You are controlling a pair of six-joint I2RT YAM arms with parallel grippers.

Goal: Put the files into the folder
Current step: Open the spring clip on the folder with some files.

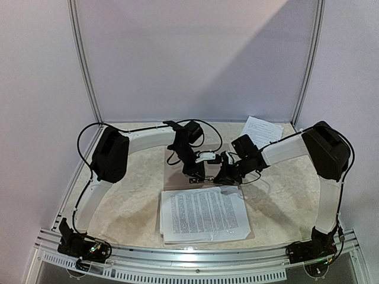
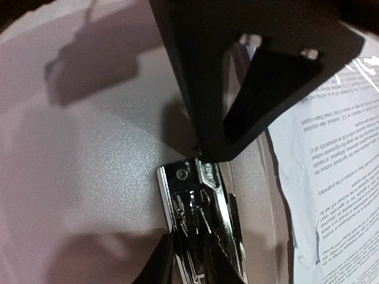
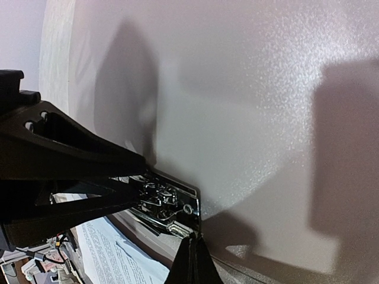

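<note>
Clip [image 2: 195, 219] on folder [image 2: 89, 195] edge sits between left gripper [image 1: 195, 174] and right gripper [image 1: 225, 176].

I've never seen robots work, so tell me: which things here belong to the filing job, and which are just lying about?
Job: stack of files; folder under it, with its metal clip; loose printed sheet at the far right, probably.
Just there: black cables; table.

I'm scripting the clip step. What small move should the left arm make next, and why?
Probably ease the left end effector closed on the shiny metal clip: its fingers stand apart over the clip, and the white printed sheets already lie beside it.
</note>
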